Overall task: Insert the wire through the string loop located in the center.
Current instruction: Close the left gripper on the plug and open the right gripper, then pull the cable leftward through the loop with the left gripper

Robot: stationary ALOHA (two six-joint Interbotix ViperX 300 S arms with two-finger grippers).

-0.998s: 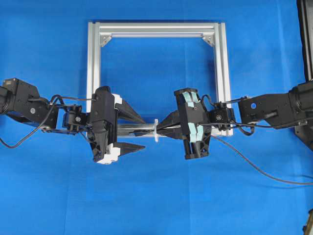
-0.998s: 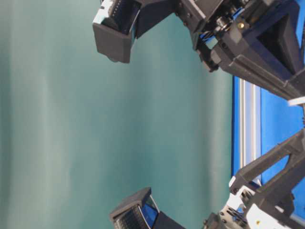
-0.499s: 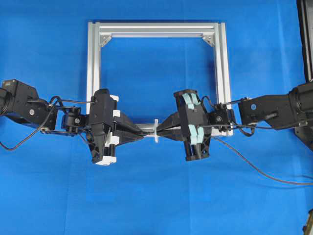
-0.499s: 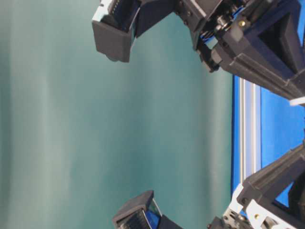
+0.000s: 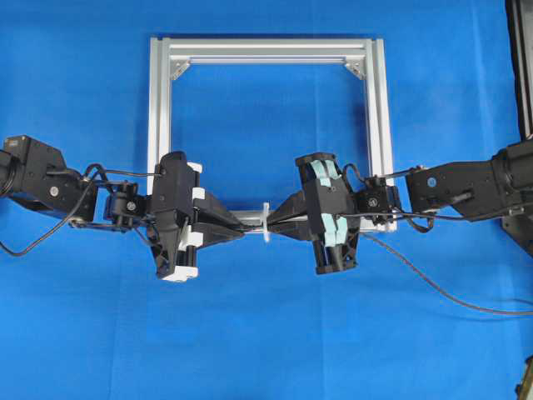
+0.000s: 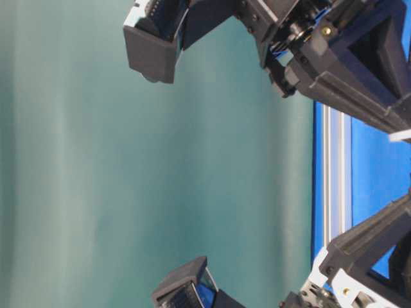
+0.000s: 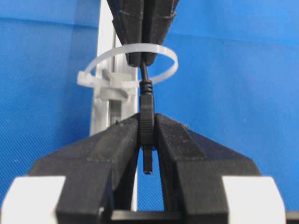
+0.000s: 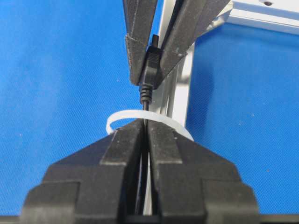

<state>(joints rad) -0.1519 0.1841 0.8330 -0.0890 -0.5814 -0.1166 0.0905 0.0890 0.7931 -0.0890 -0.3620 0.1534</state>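
Note:
The white string loop [image 5: 266, 222] stands across the near rail of the aluminium frame [image 5: 158, 125]. The black wire [image 5: 433, 283] runs in from the right and passes through the loop [image 7: 174, 63]. Its plug [image 7: 147, 109] is on the left side of the loop. My left gripper [image 7: 147, 123] is shut on that plug, whose tip pokes out behind the fingers. My right gripper [image 8: 145, 123] sits just on the other side of the loop [image 8: 117, 119]. Its fingers are nearly together round the thin wire. In the overhead view the two grippers [image 5: 247, 232] [image 5: 273, 227] meet tip to tip at the loop.
The square frame lies on blue cloth. Slack wire trails across the cloth toward the right edge. A dark post [image 5: 520, 67] stands at the far right. The table-level view shows both arms close up and the rail [image 6: 334, 179].
The left gripper, wide open a second ago, has shut on the plug that came through the loop. The right gripper has stayed at the loop.

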